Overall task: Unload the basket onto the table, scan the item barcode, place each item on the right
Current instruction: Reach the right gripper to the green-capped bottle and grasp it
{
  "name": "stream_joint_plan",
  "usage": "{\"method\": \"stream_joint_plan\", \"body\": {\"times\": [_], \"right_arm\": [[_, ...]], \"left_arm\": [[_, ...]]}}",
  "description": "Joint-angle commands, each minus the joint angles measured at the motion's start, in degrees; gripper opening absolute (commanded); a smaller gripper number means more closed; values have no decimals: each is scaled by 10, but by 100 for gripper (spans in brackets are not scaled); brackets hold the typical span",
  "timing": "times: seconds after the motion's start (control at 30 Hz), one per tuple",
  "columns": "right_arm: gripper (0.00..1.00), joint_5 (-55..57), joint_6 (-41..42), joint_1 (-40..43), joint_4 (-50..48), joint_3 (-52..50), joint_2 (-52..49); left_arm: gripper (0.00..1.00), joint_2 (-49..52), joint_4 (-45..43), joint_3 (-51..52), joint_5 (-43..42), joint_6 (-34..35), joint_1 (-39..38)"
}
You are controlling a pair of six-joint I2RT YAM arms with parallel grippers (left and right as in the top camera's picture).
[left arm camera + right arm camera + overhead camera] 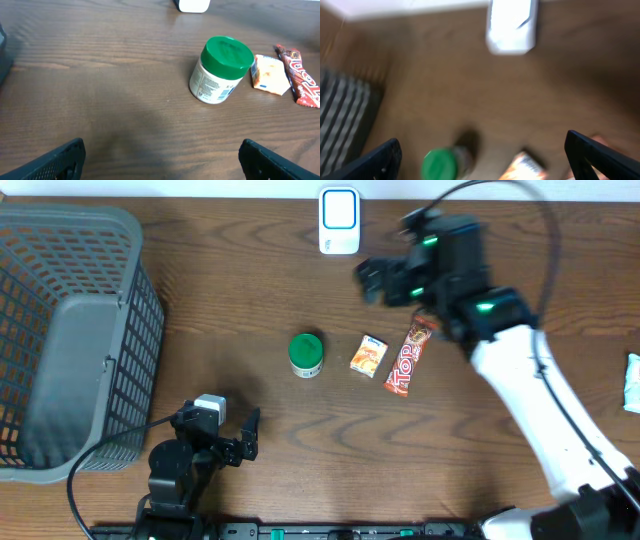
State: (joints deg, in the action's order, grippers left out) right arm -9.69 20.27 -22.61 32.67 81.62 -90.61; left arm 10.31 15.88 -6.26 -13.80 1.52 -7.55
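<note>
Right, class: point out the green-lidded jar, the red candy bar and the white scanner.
green-lidded jar (227, 52), left wrist view, centre of the lid.
red candy bar (411, 358), overhead view, middle of the wrapper.
white scanner (339, 218), overhead view, centre of its face.

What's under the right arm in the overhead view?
The red candy bar: its upper end is covered by the right arm; the rest shows.

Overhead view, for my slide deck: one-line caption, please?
Both open, left gripper and right gripper near a green-lidded jar, orange box and candy bar; white scanner and grey basket alongside.
</note>
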Motion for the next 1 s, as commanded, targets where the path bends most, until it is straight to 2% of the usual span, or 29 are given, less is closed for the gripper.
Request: {"method": "stream_joint_plan", "body": {"times": [0.0, 0.17, 0.37, 0.53, 0.67, 0.97], "right_arm": [[99, -1, 68, -62, 21, 0, -52], [99, 4, 111, -119, 54, 16, -117], [99, 82, 105, -167, 237, 201, -206], [99, 72, 99, -184, 319, 311, -278], [99, 61, 106, -184, 322, 324, -324], [99, 62, 110, -184, 307, 323, -371]], "left_arm": [[98, -16, 16, 8, -5, 3, 1], [98, -20, 16, 8, -5, 3, 1], [98, -30, 16, 8, -5, 3, 1], [98, -63, 16, 8, -5, 3, 1], [98, -102, 16, 8, -5, 3, 1], [98, -102, 16, 8, -5, 3, 1]]}}
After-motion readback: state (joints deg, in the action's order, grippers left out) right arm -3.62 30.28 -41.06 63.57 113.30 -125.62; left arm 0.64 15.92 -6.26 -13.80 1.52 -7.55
